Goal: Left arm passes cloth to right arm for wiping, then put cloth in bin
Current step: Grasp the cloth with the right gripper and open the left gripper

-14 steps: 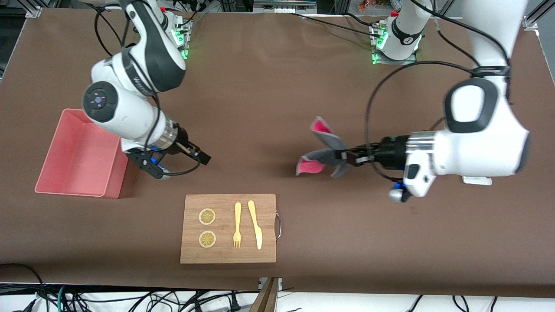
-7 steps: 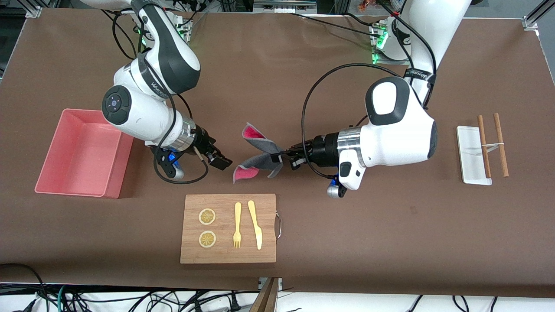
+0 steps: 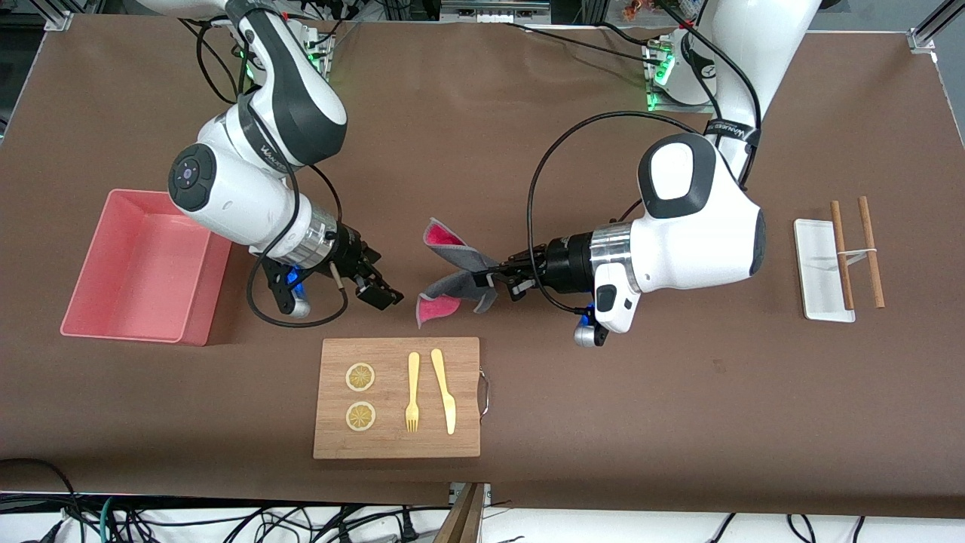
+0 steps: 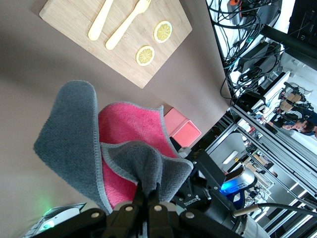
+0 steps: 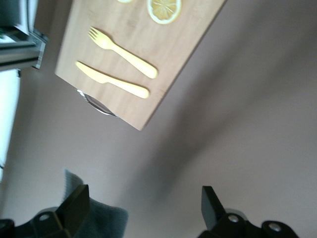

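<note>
left gripper (image 3: 497, 280) clenched on cloth (image 3: 452, 275), held in air over bare table, farther from camera than cutting board (image 3: 397, 397) | right gripper (image 3: 375, 285) released, fingers spread, near cloth, not touching | bin (image 3: 143, 265) at right arm's end of table | fork (image 3: 412, 392), knife (image 3: 443, 391) on board

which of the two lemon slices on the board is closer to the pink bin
The round yellow lemon slice lying farther from the front camera on the wooden cutting board sits closer to the salmon-pink plastic bin; the other slice lies nearer the camera.
</note>
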Tool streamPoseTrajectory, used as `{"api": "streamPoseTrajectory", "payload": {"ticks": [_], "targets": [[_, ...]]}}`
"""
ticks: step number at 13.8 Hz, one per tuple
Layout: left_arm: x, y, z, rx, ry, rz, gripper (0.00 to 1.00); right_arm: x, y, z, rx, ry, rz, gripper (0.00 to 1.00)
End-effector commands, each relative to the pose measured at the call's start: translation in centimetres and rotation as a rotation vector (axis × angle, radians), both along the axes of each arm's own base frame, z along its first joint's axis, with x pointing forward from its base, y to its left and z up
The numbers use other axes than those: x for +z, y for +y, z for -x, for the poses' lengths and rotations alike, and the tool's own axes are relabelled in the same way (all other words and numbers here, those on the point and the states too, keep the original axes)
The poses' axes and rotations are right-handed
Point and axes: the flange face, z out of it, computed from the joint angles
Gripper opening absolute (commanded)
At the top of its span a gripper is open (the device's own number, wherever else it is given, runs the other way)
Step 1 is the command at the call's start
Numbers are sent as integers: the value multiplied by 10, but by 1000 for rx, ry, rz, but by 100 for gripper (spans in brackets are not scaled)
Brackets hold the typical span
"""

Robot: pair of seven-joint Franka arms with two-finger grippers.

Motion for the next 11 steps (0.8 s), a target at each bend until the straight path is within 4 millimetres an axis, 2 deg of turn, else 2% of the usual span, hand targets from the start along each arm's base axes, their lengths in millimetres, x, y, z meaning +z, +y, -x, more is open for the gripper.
{"api": "streamPoseTrajectory", "payload": {"ticks": [1, 3, 5, 11], "targets": [[8, -2, -1, 7, 11, 16, 0, -2, 4, -11, -41, -44, -33, 100], [6, -3, -1, 8, 13, 18, 0, -4, 5, -15, -65, -62, -62, 100], [5, -3, -1, 7, 13, 16, 0, -6, 17, -14, -67, -91, -75, 100], [3, -3, -1, 9, 17, 15, 0, -11, 61, -1, -71, -131, -139, 100]]}}
